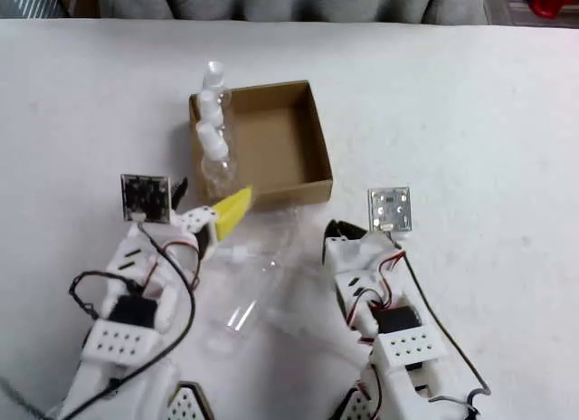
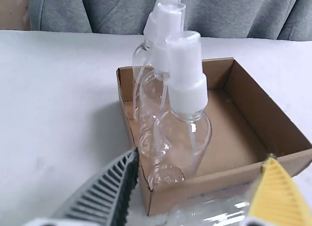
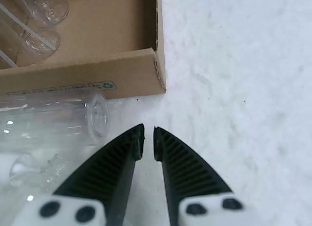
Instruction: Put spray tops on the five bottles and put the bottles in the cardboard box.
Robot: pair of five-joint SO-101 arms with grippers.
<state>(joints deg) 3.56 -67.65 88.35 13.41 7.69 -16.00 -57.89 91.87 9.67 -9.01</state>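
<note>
- Left wrist view: three capped bottles (image 2: 178,138) stand upright in a row along one wall of the cardboard box (image 2: 263,119), each with a white spray top fitted. The left gripper (image 2: 202,158) is released, its grey and yellow jaws spread wide and holding nothing. It hangs just in front of the box's near wall. Below it lies something clear, probably an uncapped bottle (image 2: 219,209) on its side, though too little shows to be sure.
- Right wrist view: the right gripper (image 3: 147,138) is clenched almost to touching and grasps nothing. It sits low over the white tabletop (image 3: 243,89), just off the box's corner. A clear bottle lies on its side beside it, parallel to the box wall, with its flat base towards the jaws.
- High view: the box sits ahead of both arms, with most of its floor bare. The remaining clear bottles lie between the arms, near the box's front wall. By this count three of the five are done.
- Doing the step well: I judge the next job to be capping a lying bottle. One gripper should clamp the body firmly but without crushing the thin plastic. The other should feed the dip tube straight into the neck before seating the top, since a skewed tube will jam. When boxing the bottle, lower it upright beside the row, taking care not to knock the standing three.
</note>
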